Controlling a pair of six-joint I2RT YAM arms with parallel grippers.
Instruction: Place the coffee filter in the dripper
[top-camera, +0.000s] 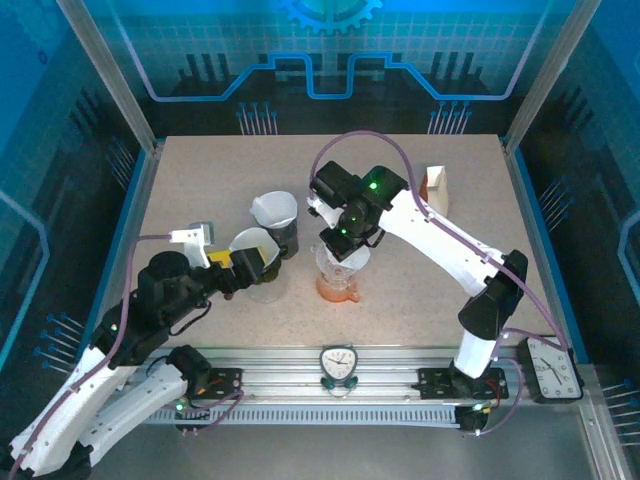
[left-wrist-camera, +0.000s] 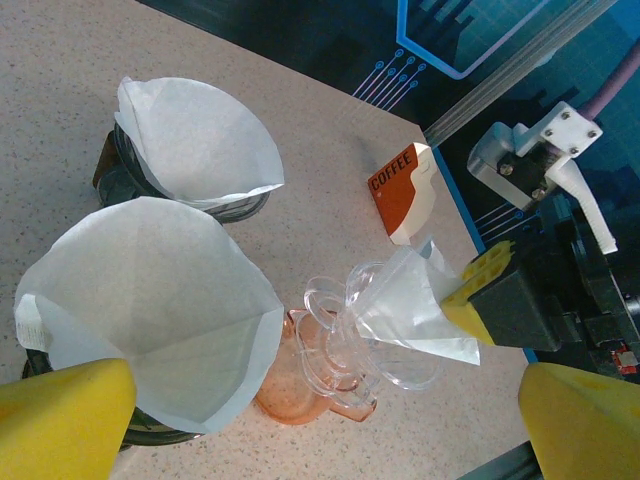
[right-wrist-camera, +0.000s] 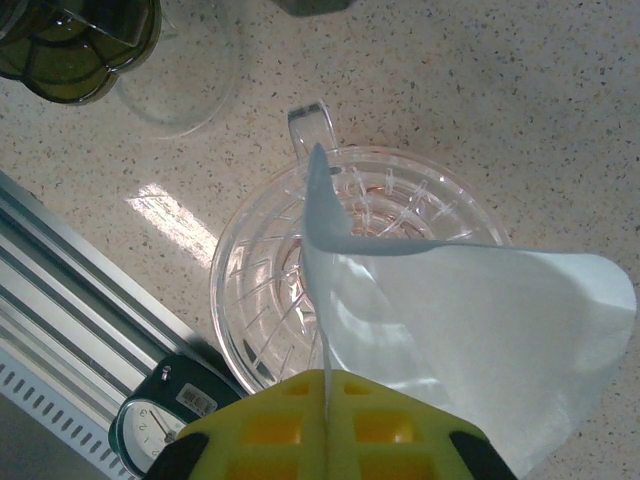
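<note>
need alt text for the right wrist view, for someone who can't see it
The yellow right gripper pinches a folded white coffee filter over a clear ribbed dripper, with a speckled table around it. A small clock sits by a metal rail at lower left.

There are three white paper filters: the far-left filter (left-wrist-camera: 195, 140), the near-left filter (left-wrist-camera: 150, 300) and the right filter (left-wrist-camera: 410, 305). There is one clear dripper (right-wrist-camera: 260, 260), one orange jug (left-wrist-camera: 290, 390) and one coffee packet (left-wrist-camera: 405, 190). There are two clocks, the middle clock (top-camera: 338, 362) and the right clock (top-camera: 552, 368).
</note>
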